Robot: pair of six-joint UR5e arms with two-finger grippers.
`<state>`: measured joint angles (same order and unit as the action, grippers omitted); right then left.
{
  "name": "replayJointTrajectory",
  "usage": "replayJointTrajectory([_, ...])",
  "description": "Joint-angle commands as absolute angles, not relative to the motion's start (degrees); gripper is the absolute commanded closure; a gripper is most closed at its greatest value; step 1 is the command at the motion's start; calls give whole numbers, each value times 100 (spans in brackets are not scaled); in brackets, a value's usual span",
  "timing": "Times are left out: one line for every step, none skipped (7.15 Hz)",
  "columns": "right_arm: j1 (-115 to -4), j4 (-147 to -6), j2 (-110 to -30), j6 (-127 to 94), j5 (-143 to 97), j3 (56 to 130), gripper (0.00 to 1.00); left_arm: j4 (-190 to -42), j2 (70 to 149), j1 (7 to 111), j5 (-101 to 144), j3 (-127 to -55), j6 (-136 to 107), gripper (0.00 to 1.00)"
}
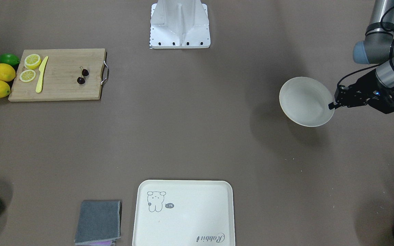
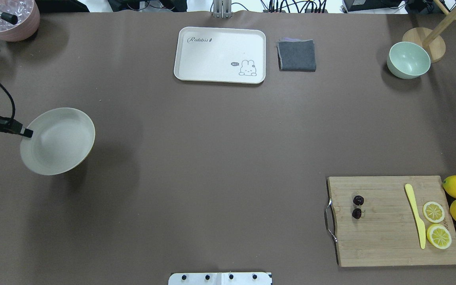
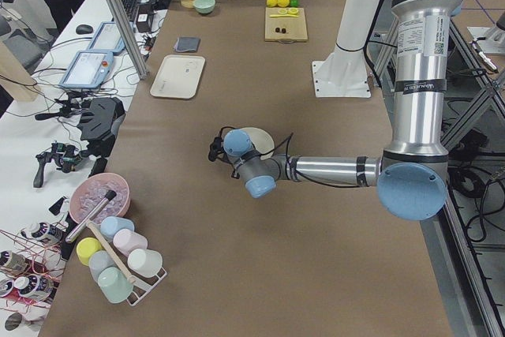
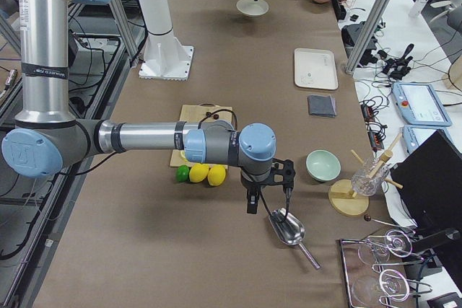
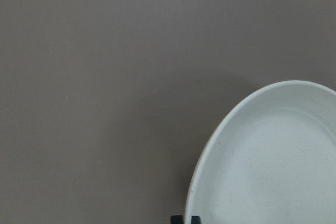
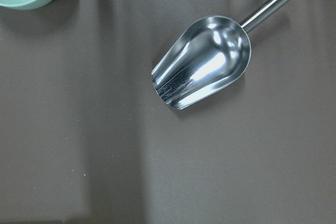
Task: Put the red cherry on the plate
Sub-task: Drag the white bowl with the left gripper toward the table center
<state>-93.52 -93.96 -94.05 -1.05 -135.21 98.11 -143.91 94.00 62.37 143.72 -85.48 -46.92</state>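
Our left jaws pinch the round cream-white plate (image 1: 303,102) by its rim; it could tip and drop. The tiny dark red cherry (image 1: 81,80) lies far off on the wooden board (image 1: 60,87). Our right jaws are wide open.

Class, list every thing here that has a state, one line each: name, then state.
plate, held in the air by its rim
left hand, shut on the plate
red cherry, lying untouched on the cutting board
right hand, over the scoop; wide open
cloth, folded
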Motion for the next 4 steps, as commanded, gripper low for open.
replayJointTrajectory([-9352,-9396,-9439,-88,-13526,9817,0,-14247,10384,6232,14432,-8543,-6048,100])
replayJointTrajectory([-9352,-9396,-9457,-105,-13526,9817,0,-14247,10737,6005,14136,-8665,-6752,100])
replayJointTrajectory([-9352,-9396,-9466,-105,-13535,9826,0,-14177,11027,5368,13506,-8840,-7481,100])
replayJointTrajectory([-9352,-9396,-9466,-105,-13535,9791,0,-13785,11300,4744,12734,-9059,-7819,100])
